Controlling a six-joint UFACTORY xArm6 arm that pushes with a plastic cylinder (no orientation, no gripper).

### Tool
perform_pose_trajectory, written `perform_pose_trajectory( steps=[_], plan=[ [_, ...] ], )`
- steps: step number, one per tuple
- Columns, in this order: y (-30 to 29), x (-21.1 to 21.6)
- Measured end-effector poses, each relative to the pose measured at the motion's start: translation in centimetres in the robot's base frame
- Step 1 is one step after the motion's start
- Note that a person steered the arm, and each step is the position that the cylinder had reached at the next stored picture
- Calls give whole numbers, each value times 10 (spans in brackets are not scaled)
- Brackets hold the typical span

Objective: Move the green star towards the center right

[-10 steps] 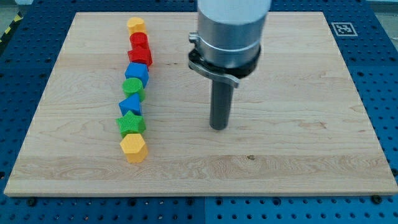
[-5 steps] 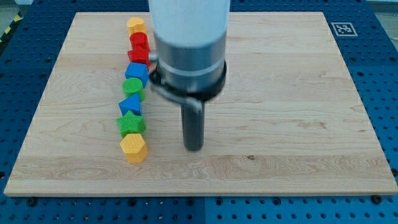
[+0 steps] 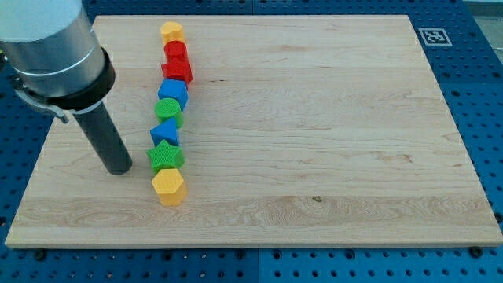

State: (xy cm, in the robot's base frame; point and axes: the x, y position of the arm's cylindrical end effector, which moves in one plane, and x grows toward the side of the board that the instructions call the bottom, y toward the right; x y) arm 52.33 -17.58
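Standing in the column of blocks at the frame's left, the green star (image 3: pixel 165 156) was untouched, so the whole push toward centre right remained. My tip (image 3: pixel 119 169) rested on the surface (image 3: pixel 330 118) left of it, apart; the arm carried no hand.

The green star (image 3: pixel 166 156) is a small, bright green block with short points and little ridges on its sides. It lies flat on the wooden board, on the view's left side, a bit below the middle. It sits near the bottom end of a line of blocks, second from the end, squeezed between the one above and the one below.
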Motion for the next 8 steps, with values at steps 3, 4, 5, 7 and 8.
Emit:
perform_pose_trajectory(
  steps=[3,4,5,7,8],
  plan=[
    [137,1],
    [180,1],
    [226,1],
    [322,0],
    [348,-35]
  ],
)
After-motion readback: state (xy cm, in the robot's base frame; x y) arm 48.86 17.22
